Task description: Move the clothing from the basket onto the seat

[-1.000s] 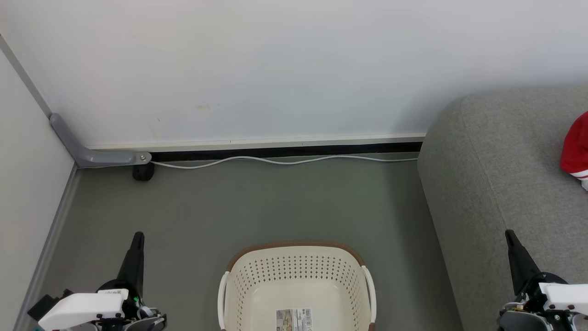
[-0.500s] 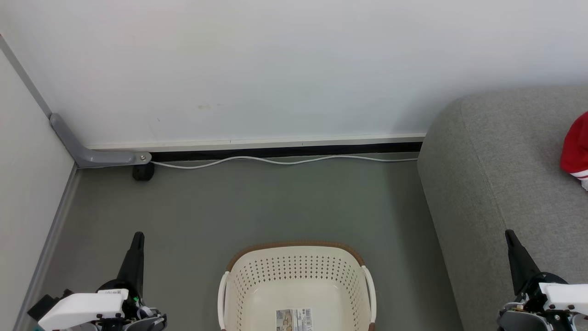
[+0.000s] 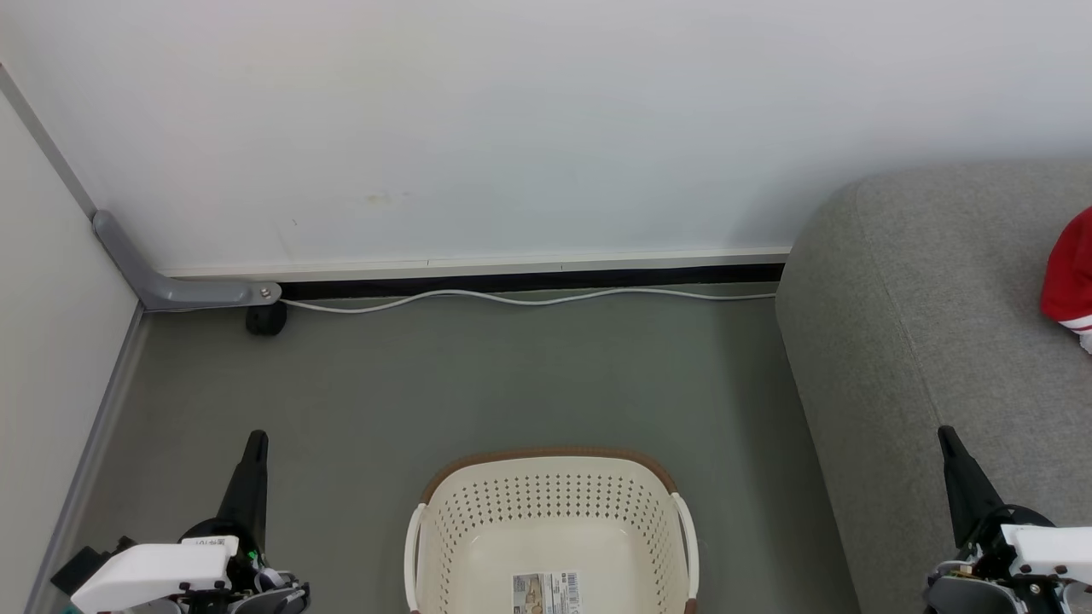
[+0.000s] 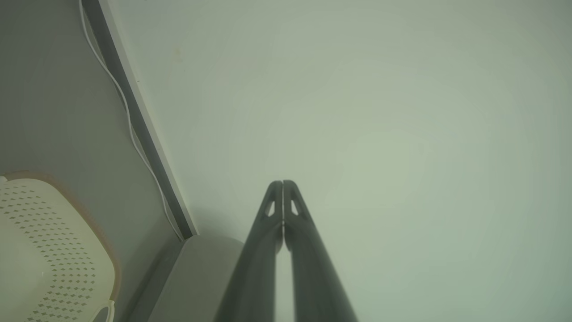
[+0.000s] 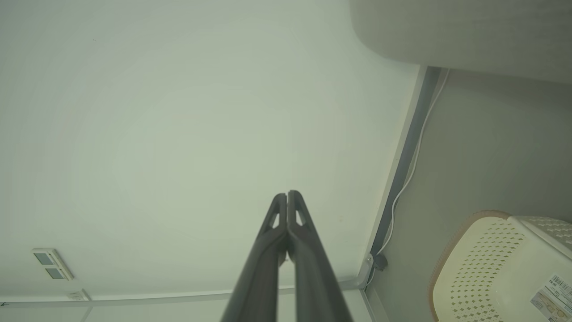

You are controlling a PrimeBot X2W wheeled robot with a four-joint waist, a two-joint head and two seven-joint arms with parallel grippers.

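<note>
While both of my arms rested low, my left gripper (image 3: 255, 440) and my right gripper (image 3: 945, 435) each had their two long dark fingers pressed together, holding nothing. The cream-white perforated plastic laundry basket with a brown rim (image 3: 546, 499) stood on the grey floor (image 3: 478, 384) between them, at about four o'clock from the left tips and eight o'clock from the right. The part of its bottom in view bore a paper label (image 3: 546, 592) and no garment. The soft bright red clothing with white stripes (image 3: 1071, 273) lay on the large light grey woven-fabric seat (image 3: 921, 324), at about one o'clock from my right gripper, which was by far the nearer arm. Its long axis could not be judged, since the picture's edge cut it off. I judged the transfer complete as far as could be seen. Against the picture a second earlier nothing had shifted: grippers, basket and clothing matched.
</note>
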